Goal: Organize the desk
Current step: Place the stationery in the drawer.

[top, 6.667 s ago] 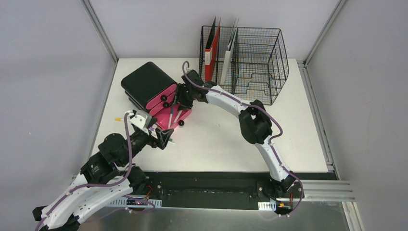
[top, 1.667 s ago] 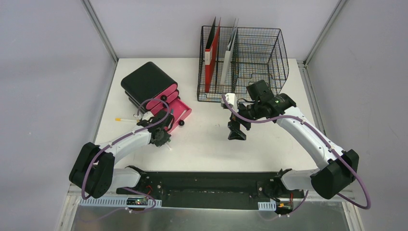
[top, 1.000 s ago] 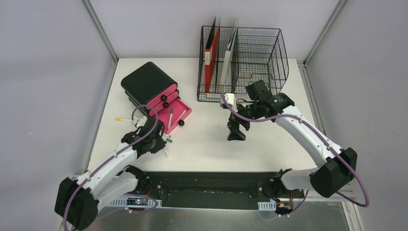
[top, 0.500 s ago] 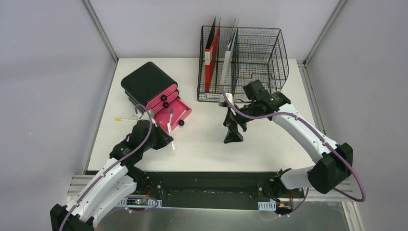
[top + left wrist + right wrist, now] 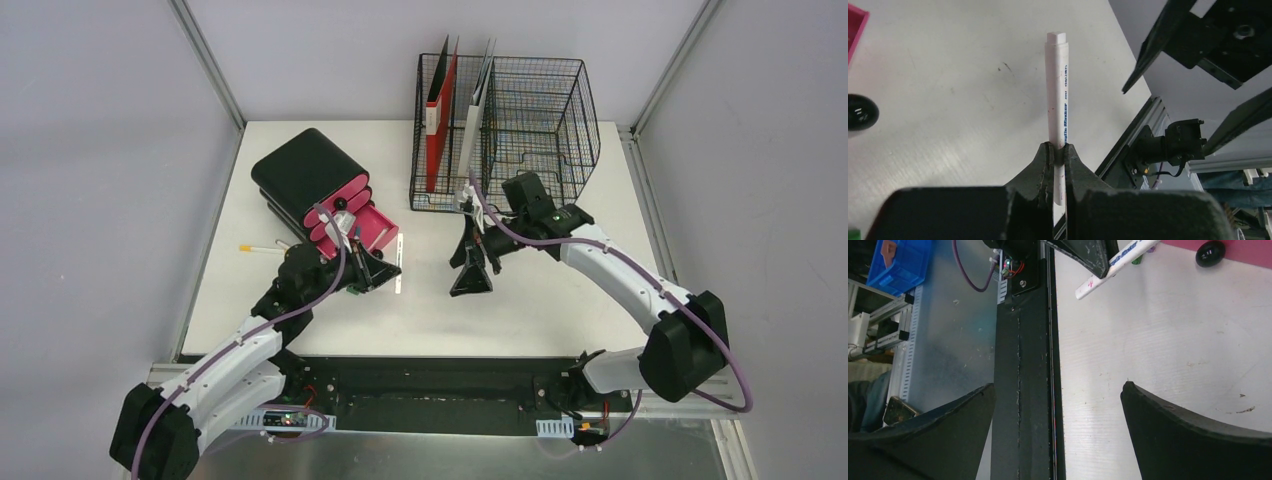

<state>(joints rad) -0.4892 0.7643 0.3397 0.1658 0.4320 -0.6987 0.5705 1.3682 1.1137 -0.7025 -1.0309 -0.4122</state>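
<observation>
We saw the left gripper (image 5: 1054,150) clamped on a white marker (image 5: 1058,85), its printed barrel sticking out past the fingertips above the desk (image 5: 520,310). In the top view that gripper sat left of centre, just below the open pink drawer (image 5: 378,226) of a black drawer unit (image 5: 300,172). The right gripper (image 5: 470,277) hung near the middle of the frame, jaws wide apart, holding nothing. The desk filled the centre of the frame; a wire rack (image 5: 535,120) with a red folder (image 5: 440,110) stood at its upper edge, and a thin yellow-tipped stick (image 5: 262,247) lay at the left
</observation>
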